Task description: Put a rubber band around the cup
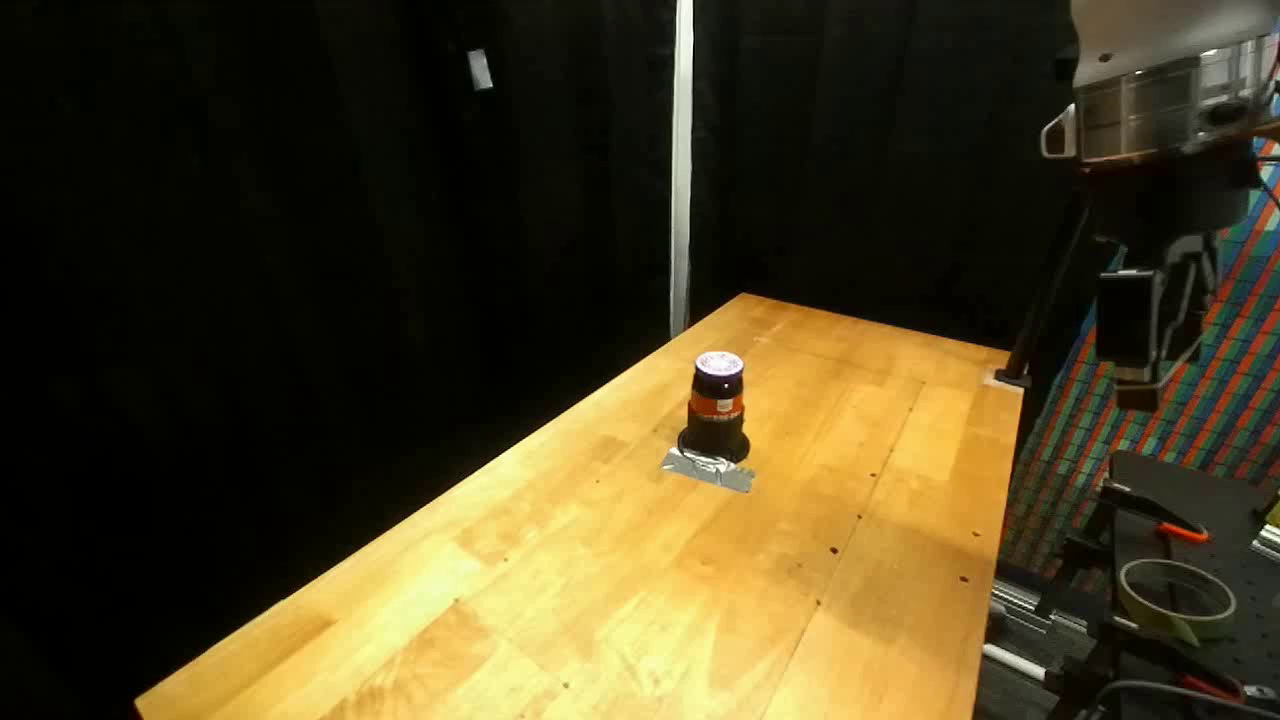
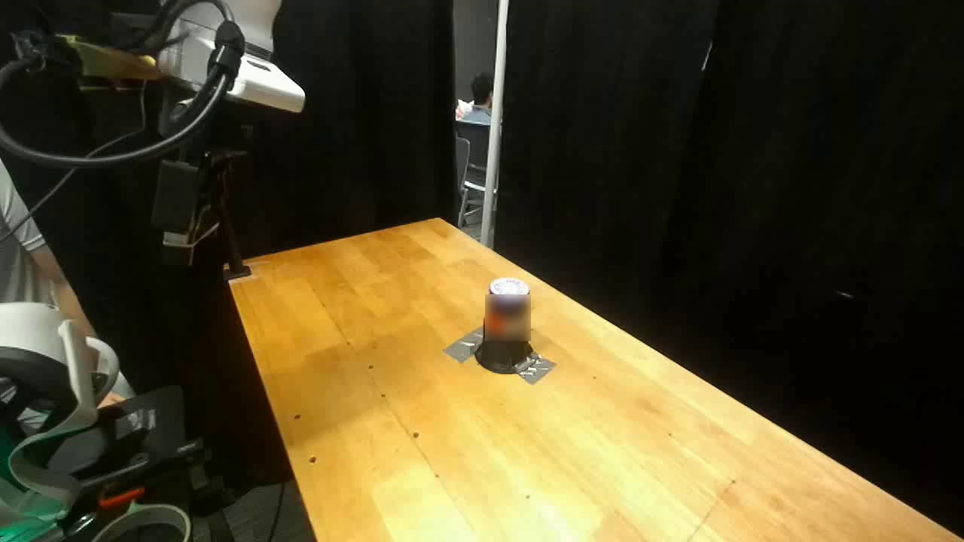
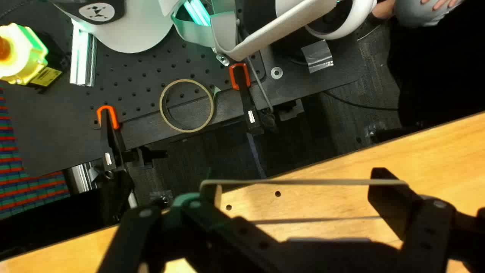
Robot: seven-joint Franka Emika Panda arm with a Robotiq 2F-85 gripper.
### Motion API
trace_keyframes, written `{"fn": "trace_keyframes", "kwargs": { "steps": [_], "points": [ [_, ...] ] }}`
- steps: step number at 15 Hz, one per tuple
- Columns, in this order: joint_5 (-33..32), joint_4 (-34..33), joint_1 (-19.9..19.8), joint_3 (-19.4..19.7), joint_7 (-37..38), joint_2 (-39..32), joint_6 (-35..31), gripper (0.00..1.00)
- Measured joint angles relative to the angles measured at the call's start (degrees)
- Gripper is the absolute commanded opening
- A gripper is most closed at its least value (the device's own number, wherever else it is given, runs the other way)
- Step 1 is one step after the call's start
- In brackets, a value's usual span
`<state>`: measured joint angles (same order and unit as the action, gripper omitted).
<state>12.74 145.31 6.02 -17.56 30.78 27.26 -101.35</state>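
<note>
Spread wide, the black end effector point(image 3: 298, 195) stretches a tan rubber band point(image 3: 303, 182) well away from an orange-and-black cylindrical cup point(image 1: 717, 407), interior hidden.

Most of the backdrop is being taken up by black curtains point(image 1: 330, 250), with a pale pole point(image 1: 682, 180) being picked out alongside. The wooden table point(image 1: 600, 610) is being lit super brightly. Past its edge, colourful checked material point(image 1: 1245, 370) and dark floor point(image 3: 223, 151) are being glimpsed, and a chair point(image 2: 474, 141) is being half revealed through a curtain gap.
</note>
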Motion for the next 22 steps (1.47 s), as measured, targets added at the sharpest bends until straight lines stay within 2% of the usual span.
{"fn": "trace_keyframes", "kwargs": {
  "steps": [8, 10, 16, 22],
  "points": [
    [-0.4, -0.3, 0.0, 0.0, 0.0, -0.2, -0.3, 1.00],
    [-1.9, -1.9, -0.2, 0.0, 0.0, -2.0, -2.5, 1.00],
    [-10.4, -14.0, -2.8, 1.0, 1.7, -18.6, -20.5, 1.00],
    [-20.6, -24.6, -2.0, 6.8, 8.2, -36.3, -37.5, 1.00]
  ]
}}
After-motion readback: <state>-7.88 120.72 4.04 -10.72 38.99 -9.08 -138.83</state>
